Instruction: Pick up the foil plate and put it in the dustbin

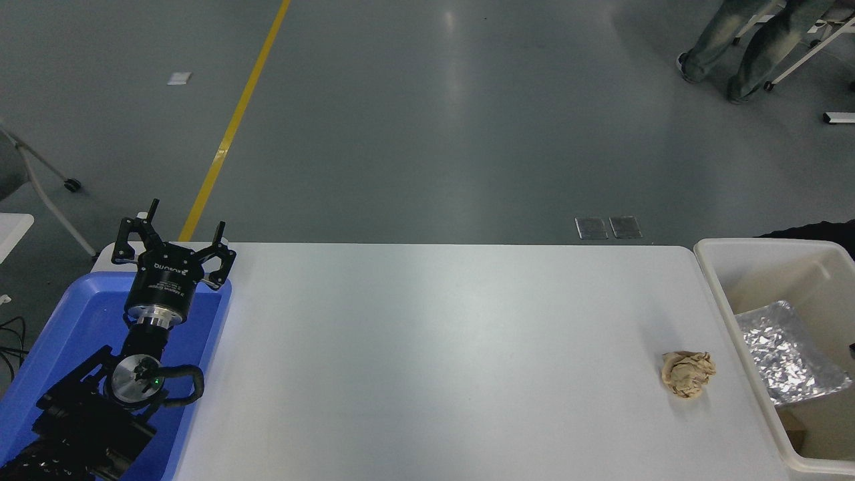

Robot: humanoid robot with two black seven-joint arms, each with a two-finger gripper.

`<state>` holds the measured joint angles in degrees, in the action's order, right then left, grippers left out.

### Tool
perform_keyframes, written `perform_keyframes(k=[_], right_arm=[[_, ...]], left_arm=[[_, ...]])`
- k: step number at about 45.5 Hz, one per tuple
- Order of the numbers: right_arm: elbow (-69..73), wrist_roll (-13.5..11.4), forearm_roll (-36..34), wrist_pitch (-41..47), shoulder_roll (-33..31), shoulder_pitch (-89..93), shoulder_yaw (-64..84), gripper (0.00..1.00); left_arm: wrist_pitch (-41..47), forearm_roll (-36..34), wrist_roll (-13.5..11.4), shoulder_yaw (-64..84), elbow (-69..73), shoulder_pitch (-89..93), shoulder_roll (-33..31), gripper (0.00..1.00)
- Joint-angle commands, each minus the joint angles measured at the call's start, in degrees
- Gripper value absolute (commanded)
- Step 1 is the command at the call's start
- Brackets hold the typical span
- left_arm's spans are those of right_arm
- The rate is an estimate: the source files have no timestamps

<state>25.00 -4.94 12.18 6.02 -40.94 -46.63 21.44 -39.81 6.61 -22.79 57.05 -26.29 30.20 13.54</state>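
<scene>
Foil plate (787,359) lies inside the dustbin (713,280) at the desk's (427,361) right end, long axis running near-right to far-left, leaning on the bin's left wall. Looks like placement is done. Right hand not in view, only a dark sliver at the right edge. Left hand (174,230), fingers spread, sits parked over the blue tray (67,321), well apart from the plate.

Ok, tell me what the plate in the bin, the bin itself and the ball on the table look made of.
Foil plate: thin clear plastic, shiny, heavily crinkled.
Dustbin: probably plastic, smooth matte cream with a thick rounded rim.
Ball: likely crumpled paper, dull tan and creased.
</scene>
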Motion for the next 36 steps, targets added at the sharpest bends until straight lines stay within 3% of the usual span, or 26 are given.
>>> perform_keyframes(k=[1,8,17,24,36], right_arm=[[23.32,0.02,6.53,0.4,-9.94,-23.83,14.13,1.0],[36.86,0.11,7.42,3.28,-10.21,-42.73,26.61,1.0],[50.93,0.02,6.37,25.33,-3.98,-65.32,38.58,1.0],[58.93,-0.33,-2.33,36.16,2.09,-76.32,40.08,1.0],[61.48,-0.33,-13.06,38.98,19.48,-85.99,39.46,1.0]], left_arm=[[-0.18,-0.02,0.11,-0.01,0.01,0.03,0.0,1.0],[-0.18,-0.02,0.11,-0.01,0.01,0.03,0.0,1.0],[-0.09,-0.02,0.11,-0.01,0.01,-0.06,0.0,1.0],[-0.01,0.07,-0.06,-0.01,0.1,-0.14,0.0,1.0],[0.17,0.15,-0.15,-0.01,0.1,-0.15,0.0,1.0]])
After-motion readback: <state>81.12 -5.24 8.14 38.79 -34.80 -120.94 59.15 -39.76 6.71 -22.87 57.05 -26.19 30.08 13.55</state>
